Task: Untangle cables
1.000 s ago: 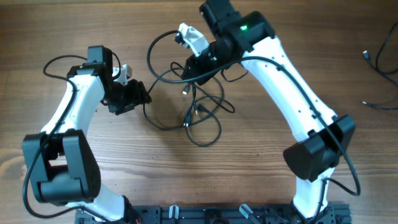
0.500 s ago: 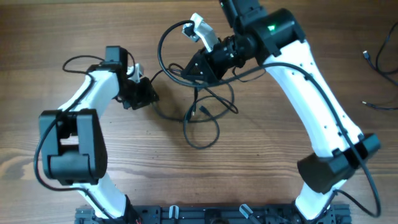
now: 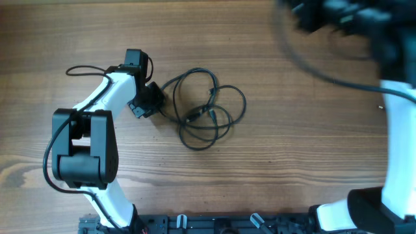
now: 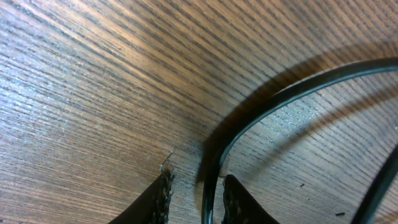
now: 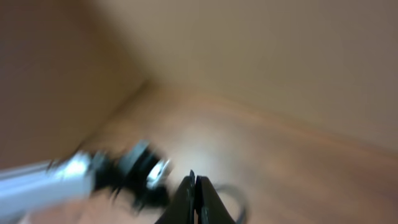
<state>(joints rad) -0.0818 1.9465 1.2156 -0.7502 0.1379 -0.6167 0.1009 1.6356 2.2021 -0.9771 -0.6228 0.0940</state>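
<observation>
While the right arm (image 3: 392, 110) is only a blur at the overhead view's far edge, the left claw (image 3: 148, 102) sits low on the table (image 3: 292, 162). The cables (image 3: 208, 112) lie in a loose tangle just beside its tips, 1 strand reaching it. At the left wrist, its fingers (image 4: 163, 198) stand slightly parted, that strand between them, unpinched. At the right wrist, the right claw (image 5: 194, 198) looks clenched and empty. Best to close firmly on the 1 strand, then draw it away slowly.
</observation>
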